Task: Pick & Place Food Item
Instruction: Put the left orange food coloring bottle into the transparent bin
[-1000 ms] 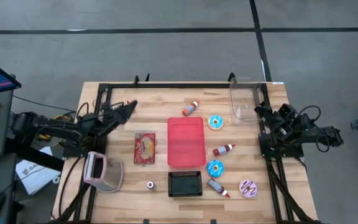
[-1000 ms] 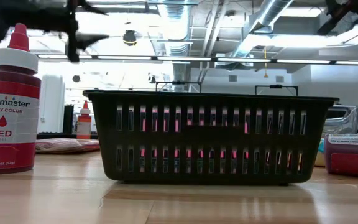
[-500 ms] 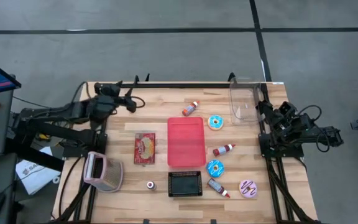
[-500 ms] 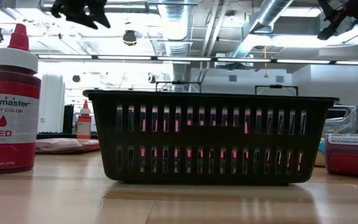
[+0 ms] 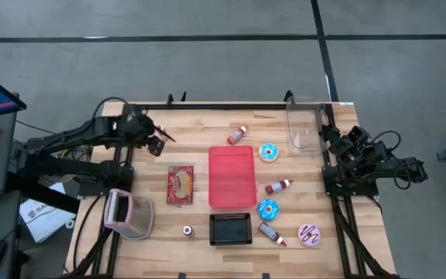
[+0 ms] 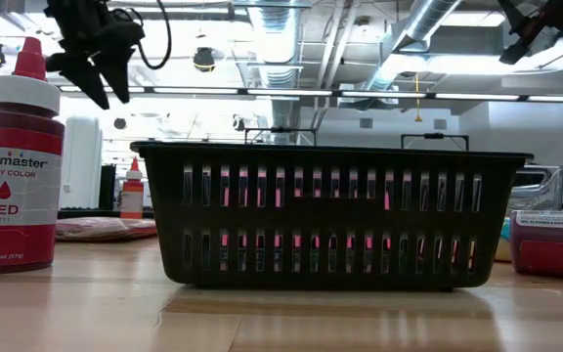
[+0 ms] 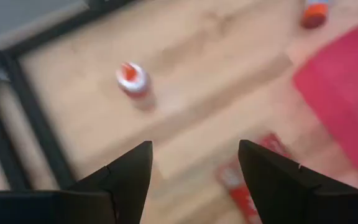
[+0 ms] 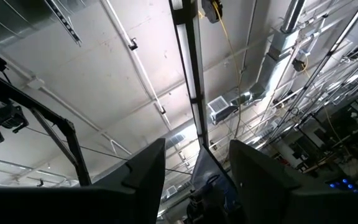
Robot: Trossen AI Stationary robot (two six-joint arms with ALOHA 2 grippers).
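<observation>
Left gripper (image 5: pixel 159 142) hangs above the bench's (image 5: pixel 316 256) far-left part, a little in from the left edge, tilted downward, its two fingers (image 7: pixel 126 180) spread wide with nothing between them. The task names only a food item, so which thing is meant is a judgement: the small bottle standing toward the far edge is the closest candidate; the flat red food packet (image 5: pixel 180 184) lies on the bench just beside the left edge of the red tray (image 5: pixel 231 177) and nearer the front edge than the gripper. Its long axis runs from the far edge toward the near one, roughly parallel to the tray's long side. In the left wrist view part of the packet shows just beyond the fingers, but the coming move is likely toward the far edge, over the small bottle standing there. The donuts (image 5: pixel 269 152) lie on the tray's other side, nearer the right arm. Right gripper (image 5: pixel 334 139) waits folded at the right edge, pointing up at the ceiling, fingers partly apart and holding nothing.
</observation>
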